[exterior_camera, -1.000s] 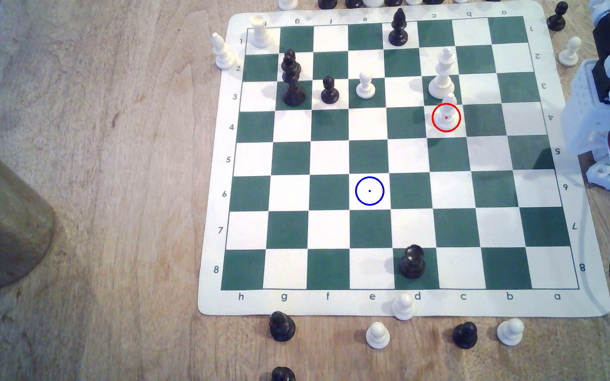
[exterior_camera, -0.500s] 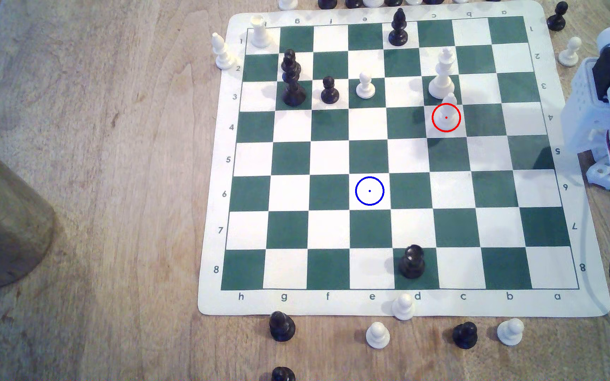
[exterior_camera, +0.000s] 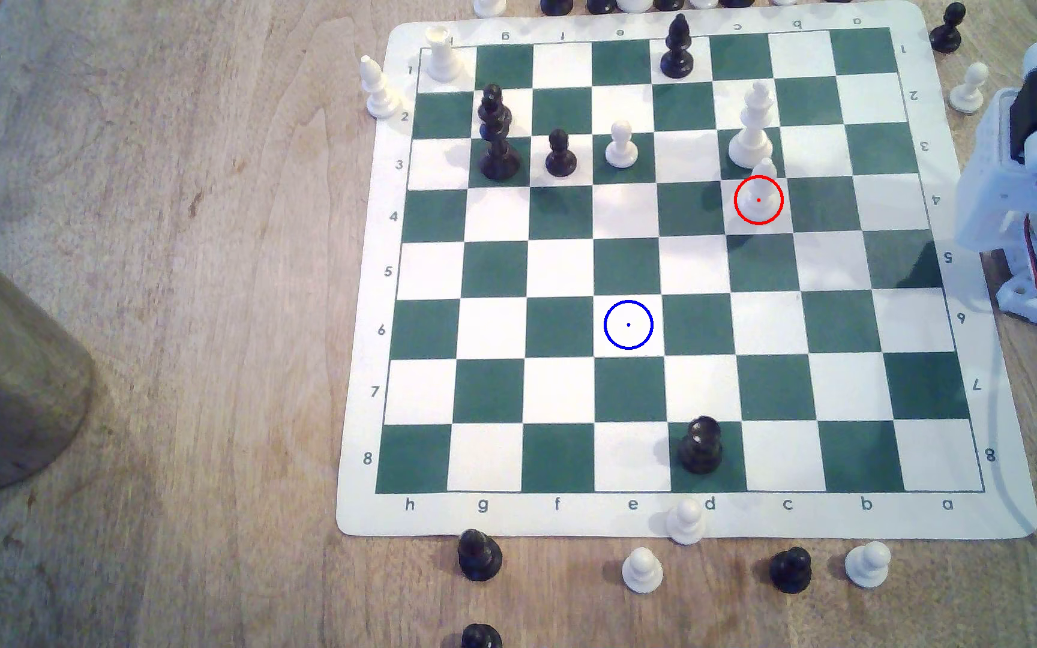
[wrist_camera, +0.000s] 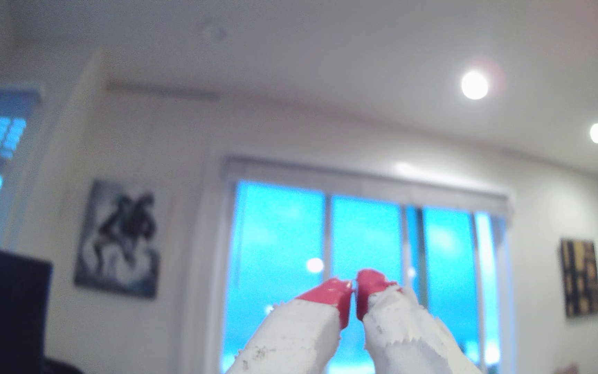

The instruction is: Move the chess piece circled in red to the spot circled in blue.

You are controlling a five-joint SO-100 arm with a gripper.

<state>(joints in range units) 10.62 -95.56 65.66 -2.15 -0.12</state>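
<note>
Stood untouched at upper right of the exterior view, white bishop [exterior_camera: 760, 193] just below the white king [exterior_camera: 751, 128], well apart from blue-ringed square [exterior_camera: 628, 324]; jaws nearly closed, empty, raised toward the window [wrist_camera: 362, 251].

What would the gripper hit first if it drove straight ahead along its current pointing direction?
Nothing close, as far as the wrist view shows. The gripper, red tips nearly together, aims up into the room toward the window, away from the chessboard. Depth is unclear.
</note>
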